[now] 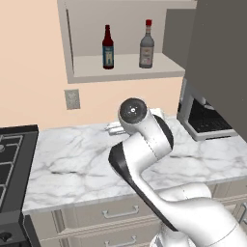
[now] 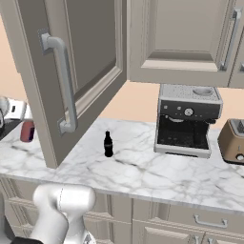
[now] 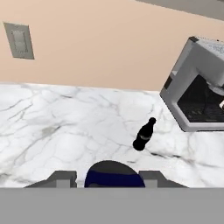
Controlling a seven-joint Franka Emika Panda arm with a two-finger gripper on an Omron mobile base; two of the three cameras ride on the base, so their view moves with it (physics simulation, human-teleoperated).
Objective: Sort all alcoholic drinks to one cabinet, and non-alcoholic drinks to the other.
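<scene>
purple-pink container [image 2: 27,131] half hidden behind door [image 2: 57,81]

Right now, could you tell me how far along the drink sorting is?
Done: the brown bottle and the clear bottle stand on the open cabinet's shelf. In hand: a blue-topped container sits between the gripper's fingers, seemingly gripped. Left: place it in the other cabinet, then the cola bottle, standing on the counter near the coffee machine.

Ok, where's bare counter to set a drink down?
Bare marble between stove and arm, and between cola bottle and coffee machine. Shelf has a gap between dark bottle and clear bottle, tighter.
</scene>
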